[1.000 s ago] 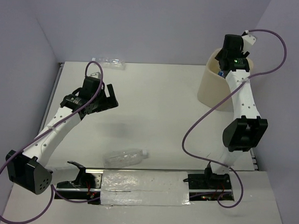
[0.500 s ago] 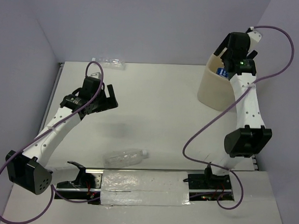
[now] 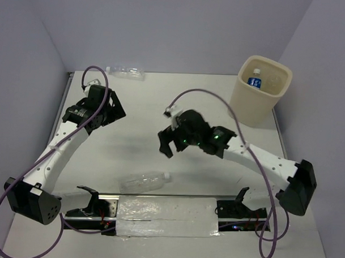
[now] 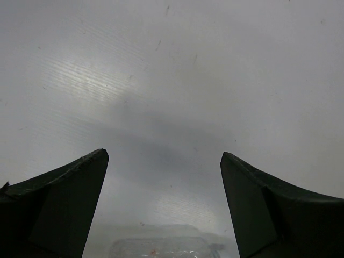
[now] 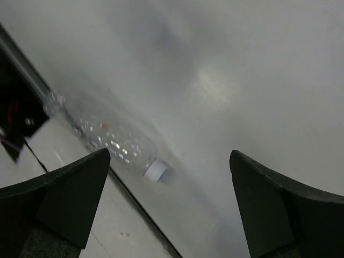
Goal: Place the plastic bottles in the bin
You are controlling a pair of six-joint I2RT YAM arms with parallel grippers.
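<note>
Seen from above, the table (image 3: 162, 100) is taken as a clock face with twelve at the far wall. The bin (image 3: 246, 103) is stood upright at about two o'clock, in the far right corner, and a blue-labelled bottle (image 3: 254, 81) is seen standing inside it, white cap uppermost. A clear bottle (image 3: 142, 182) is laid on its side at about six o'clock, just beyond the rail at the near edge, its white cap (image 3: 167, 176) turned toward three o'clock. A second clear bottle (image 3: 124, 72) is laid on its side at about eleven o'clock, against the far wall. The left hand (image 3: 112, 106) is held above the table at about ten o'clock, released, with its jaws spread wide and nothing between them; in the left wrist view the left hand (image 4: 162, 156) is shown the same way over bare table, and a crinkled clear shape (image 4: 161, 248) is glimpsed at the bottom edge, though which bottle it is cannot be told. The right hand (image 3: 167, 141) is held near the middle of the table, likewise released and gaping, apart from the near bottle. In the right wrist view the right hand (image 5: 169, 156) is pointed down at that clear bottle (image 5: 102, 140), which is seen beyond the spread fingers (image 5: 59, 204), untouched.
</note>
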